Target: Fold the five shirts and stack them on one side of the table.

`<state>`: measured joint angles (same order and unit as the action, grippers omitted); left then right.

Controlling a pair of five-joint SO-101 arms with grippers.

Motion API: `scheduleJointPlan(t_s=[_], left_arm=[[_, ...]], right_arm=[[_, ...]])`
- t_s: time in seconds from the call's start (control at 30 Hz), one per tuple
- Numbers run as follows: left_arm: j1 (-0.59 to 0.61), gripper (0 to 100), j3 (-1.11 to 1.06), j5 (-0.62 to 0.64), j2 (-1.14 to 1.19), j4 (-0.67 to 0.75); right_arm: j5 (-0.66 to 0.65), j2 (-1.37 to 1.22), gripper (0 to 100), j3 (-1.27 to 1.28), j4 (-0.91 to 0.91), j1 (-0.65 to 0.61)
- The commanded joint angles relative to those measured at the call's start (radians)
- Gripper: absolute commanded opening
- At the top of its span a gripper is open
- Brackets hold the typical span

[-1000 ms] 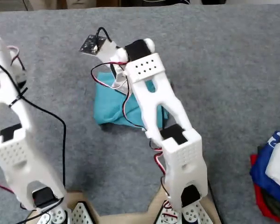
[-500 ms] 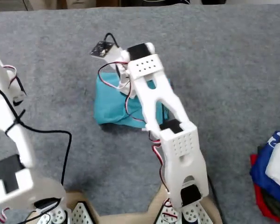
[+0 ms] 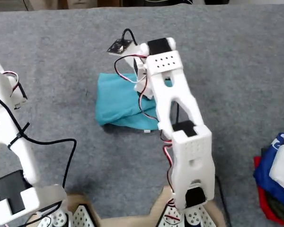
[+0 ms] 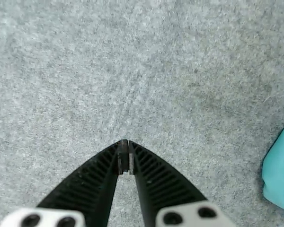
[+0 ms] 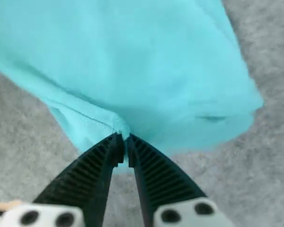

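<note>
- At the tips of the right gripper (image 5: 123,138), the jaws are closed on a hemmed edge of the teal shirt (image 5: 132,61). The rest of the cloth lies spread beyond the tips on the grey table (image 5: 255,156).
- Ahead of the left gripper (image 4: 124,158), which is closed on nothing, lies bare table. A corner of the teal shirt sits well off to one side of it.
- Outboard of the right arm, away from the left arm, a stack of folded shirts (image 3: 274,175) lies at the table's edge. This is the likely destination.
- Suggested technique: hold the pinch firm and raise the edge only enough to clear the cloth beneath. Carry it straight across until the edges meet, and release once it lies flat.
- Likely fault: a thin pinch may slip, and too low a carry would drag the whole shirt.
</note>
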<state>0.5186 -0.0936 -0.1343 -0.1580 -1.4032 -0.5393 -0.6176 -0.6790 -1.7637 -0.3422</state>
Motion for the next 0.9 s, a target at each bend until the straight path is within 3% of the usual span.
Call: scheduleJointPlan(t_s=[0.0, 0.4, 0.67, 0.8, 0.87], left_arm=[[-0.014, 2, 0.0, -0.008, -0.047, 0.009], [-0.014, 2, 0.0, -0.008, -0.042, 0.008], [-0.025, 2, 0.0, -0.006, -0.042, 0.008], [-0.025, 2, -0.002, -0.006, -0.041, 0.008], [-0.025, 2, -0.002, -0.006, -0.041, 0.009]], right_arm=[[-0.037, 0.131, 0.5, 0.113, -0.014, 0.022], [-0.077, 0.407, 1.4, 0.618, 0.184, 0.061], [-0.043, 0.555, 29.2, 0.693, 0.195, 0.056], [0.123, 0.621, 31.3, 0.691, 0.203, 0.053], [0.14, 0.634, 31.3, 0.697, 0.209, 0.018]])
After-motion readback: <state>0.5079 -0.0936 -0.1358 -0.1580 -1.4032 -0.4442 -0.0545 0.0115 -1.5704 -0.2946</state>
